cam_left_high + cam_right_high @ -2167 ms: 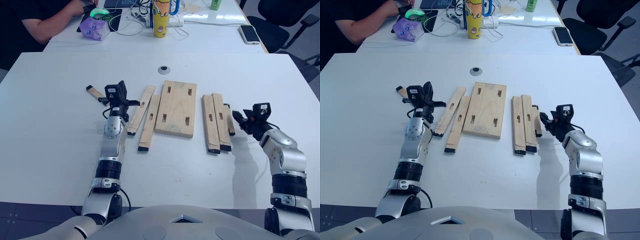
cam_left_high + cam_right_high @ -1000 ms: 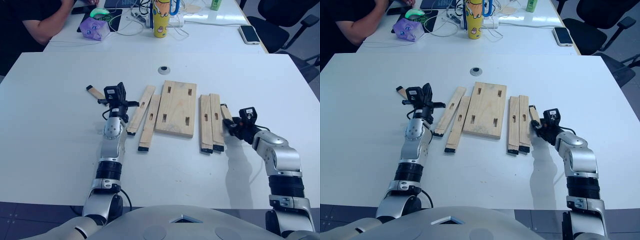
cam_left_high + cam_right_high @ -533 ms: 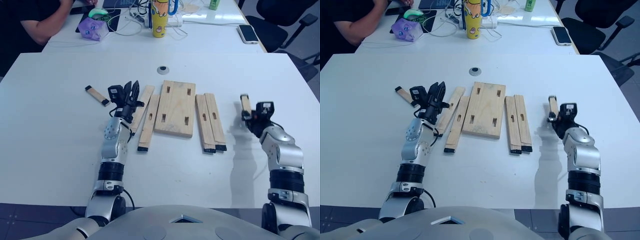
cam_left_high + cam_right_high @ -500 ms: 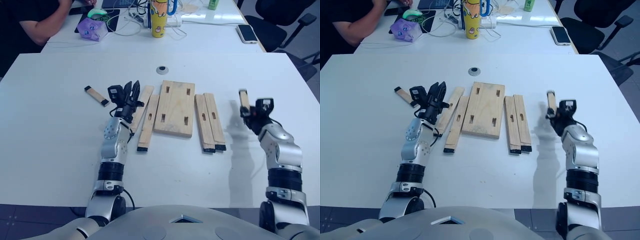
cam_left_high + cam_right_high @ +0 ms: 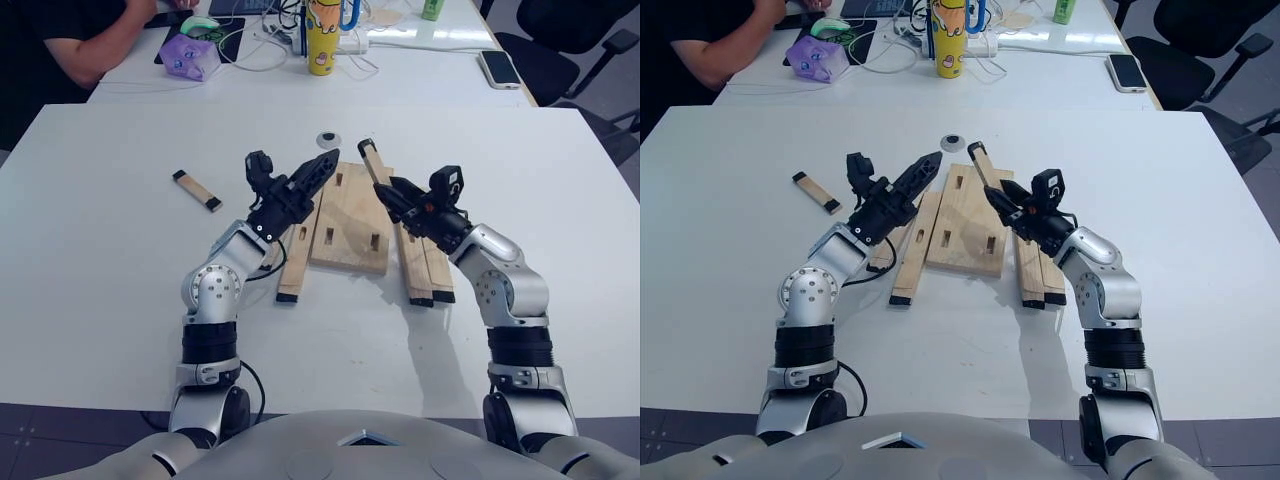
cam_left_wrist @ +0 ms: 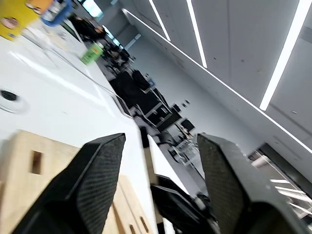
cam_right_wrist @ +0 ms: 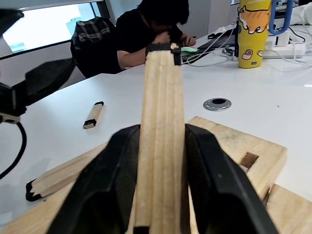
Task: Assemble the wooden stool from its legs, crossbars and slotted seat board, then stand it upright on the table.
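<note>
One crossbar (image 5: 372, 161) | in right gripper (image 5: 386, 188) | tilted above seat board (image 5: 348, 240), apparently clear

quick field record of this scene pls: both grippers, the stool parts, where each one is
seat board: flat on the table, slots showing
left legs: two, lying flat beside the board
right legs: two, lying flat side by side
right gripper: fingers shut on a crossbar, held tilted above the seat board
left gripper: open, empty, raised near the board's left edge
second crossbar: lying apart, far left
assembly: nothing joined yet
</note>
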Tool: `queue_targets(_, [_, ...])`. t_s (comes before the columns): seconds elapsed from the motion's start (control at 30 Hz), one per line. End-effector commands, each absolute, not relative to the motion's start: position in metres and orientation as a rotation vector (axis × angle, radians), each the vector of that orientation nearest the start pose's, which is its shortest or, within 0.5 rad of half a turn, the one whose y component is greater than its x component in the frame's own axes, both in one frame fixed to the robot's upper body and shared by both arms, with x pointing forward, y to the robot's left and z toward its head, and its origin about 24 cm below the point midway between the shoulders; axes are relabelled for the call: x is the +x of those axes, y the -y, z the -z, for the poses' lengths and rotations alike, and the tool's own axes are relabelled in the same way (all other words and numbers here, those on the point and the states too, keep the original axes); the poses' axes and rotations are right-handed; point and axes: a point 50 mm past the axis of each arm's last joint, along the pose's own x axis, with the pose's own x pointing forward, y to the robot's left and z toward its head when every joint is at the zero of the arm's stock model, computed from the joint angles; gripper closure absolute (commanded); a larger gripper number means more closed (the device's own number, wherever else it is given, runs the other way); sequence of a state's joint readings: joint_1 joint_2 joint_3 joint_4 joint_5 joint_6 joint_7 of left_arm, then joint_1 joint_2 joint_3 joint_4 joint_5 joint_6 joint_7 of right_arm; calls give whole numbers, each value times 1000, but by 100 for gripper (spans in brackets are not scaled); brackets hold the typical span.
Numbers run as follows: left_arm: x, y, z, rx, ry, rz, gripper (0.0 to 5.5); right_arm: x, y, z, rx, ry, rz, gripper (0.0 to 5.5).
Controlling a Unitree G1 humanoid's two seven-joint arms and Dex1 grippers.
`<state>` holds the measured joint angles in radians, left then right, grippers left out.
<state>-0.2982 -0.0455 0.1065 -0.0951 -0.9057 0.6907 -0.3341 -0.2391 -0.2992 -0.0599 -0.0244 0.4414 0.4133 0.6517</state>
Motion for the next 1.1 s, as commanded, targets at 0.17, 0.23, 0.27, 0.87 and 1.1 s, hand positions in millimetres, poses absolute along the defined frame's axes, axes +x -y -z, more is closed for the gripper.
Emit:
queue_targets(0.17, [288,-80,-109,-851,-220,746,278,269,157,-92,191,-63,-814,420])
queue_targets(0.23, [288,-80,-106,-834,-235,744,278,268,158,-92,206,-52,-821,420])
queue_targets(0.27, [288,-79,-105,-817,-246,744,278,267,158,-93,212,-46,-832,420])
queue_targets(0.87, [278,-71,-110,-868,-282,864,278,263,163,-85,162,-29,-796,420])
queue_targets(1.1, [282,-72,-109,-860,-278,845,278,255,154,-83,176,-37,-872,420])
